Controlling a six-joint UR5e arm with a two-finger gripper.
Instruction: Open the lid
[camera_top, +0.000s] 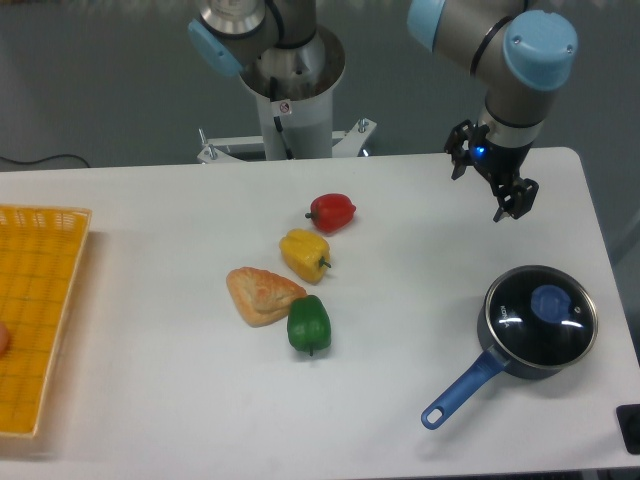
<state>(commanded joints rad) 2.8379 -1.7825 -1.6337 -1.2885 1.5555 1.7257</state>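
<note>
The round glass lid (543, 312) with a blue centre knob (548, 301) sits closed on a small dark blue saucepan (533, 350) at the right front of the table, its long blue handle (460, 392) pointing to the front left. My gripper (507, 205) hangs above the table behind the pan, well apart from the lid. Its black fingers (526, 194) point down with nothing between them, and they look spread.
A red pepper (332, 211), a yellow pepper (305, 254), a green pepper (309, 324) and a croissant (261, 295) lie mid-table. A yellow basket (40, 320) stands at the left edge. The table's right edge runs just past the pan.
</note>
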